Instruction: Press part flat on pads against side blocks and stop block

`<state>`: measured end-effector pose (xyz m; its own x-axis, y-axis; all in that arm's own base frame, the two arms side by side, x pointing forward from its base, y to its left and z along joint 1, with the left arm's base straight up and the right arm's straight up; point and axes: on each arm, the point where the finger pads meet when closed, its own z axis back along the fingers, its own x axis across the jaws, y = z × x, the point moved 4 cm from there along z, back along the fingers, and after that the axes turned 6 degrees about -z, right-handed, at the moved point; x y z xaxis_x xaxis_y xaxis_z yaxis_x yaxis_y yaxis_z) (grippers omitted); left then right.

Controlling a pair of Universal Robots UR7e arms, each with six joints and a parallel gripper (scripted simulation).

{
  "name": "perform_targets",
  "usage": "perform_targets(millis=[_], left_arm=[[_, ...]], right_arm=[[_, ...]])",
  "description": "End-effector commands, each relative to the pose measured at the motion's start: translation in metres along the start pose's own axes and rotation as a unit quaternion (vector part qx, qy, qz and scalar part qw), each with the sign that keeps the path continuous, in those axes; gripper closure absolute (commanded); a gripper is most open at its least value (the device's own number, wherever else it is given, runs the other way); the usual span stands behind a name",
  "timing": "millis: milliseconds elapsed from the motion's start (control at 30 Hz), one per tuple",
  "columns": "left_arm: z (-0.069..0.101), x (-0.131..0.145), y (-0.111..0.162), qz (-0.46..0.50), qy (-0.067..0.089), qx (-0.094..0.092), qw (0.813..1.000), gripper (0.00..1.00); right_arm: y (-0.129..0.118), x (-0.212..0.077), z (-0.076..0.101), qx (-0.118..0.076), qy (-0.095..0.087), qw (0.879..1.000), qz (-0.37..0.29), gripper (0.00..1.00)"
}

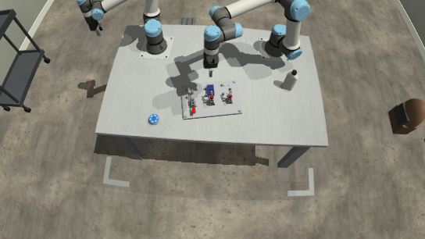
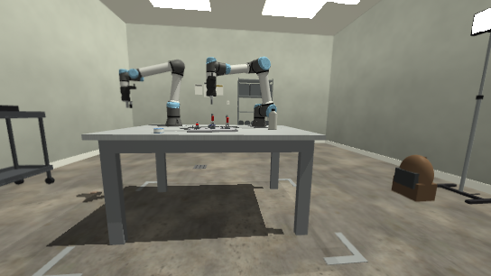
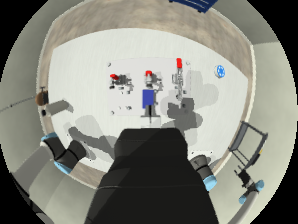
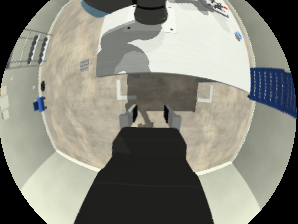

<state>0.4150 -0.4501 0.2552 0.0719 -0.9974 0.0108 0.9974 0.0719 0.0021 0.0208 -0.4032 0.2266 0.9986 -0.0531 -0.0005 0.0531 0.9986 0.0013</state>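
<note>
You had the left gripper [image 1: 211,73] [image 2: 211,102] [image 3: 150,110] closed, empty, above the blue part's [image 1: 210,89] [image 3: 148,99] near side, presumably for pushing; the right gripper [image 1: 99,30] [image 2: 130,105] [image 4: 150,110] stood open, well clear.

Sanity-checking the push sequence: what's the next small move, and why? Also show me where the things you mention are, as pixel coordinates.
Probably lower the left gripper [image 1: 211,75] [image 2: 211,103] [image 3: 150,110] toward the blue part [image 1: 210,89] [image 3: 148,99]: its fingers are shut with nothing between them, apparently ready to push, but they hang above the fixture plate [image 1: 232,111] [image 3: 131,64], clear of the part.
</note>
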Motion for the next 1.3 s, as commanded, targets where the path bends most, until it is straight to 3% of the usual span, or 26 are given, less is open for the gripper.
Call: perform_targets(millis=[0,667,833,1167,1267], left_arm=[[0.001,0.0,0.0,0.0,-0.001,0.0,1.0,1.0],[-0.006,0.001,0.0,-0.001,0.005,-0.001,1.0,1.0],[-0.032,0.0,0.0,-0.001,0.005,-0.001,1.0,1.0],[-0.112,0.0,0.0,-0.001,0.005,-0.001,1.0,1.0],[-0.117,-0.001,0.0,-0.001,0.005,-0.001,1.0,1.0]], right_arm=[[0.0,0.0,0.0,-0.001,0.0,1.0,0.0,0.0],[0.0,0.0,0.0,-0.001,0.0,1.0,0.0,0.0],[0.0,0.0,0.0,-0.001,0.0,1.0,0.0,0.0],[0.0,0.0,0.0,-0.001,0.0,1.0,0.0,0.0],[0.0,0.0,0.0,-0.001,0.0,1.0,0.0,0.0]])
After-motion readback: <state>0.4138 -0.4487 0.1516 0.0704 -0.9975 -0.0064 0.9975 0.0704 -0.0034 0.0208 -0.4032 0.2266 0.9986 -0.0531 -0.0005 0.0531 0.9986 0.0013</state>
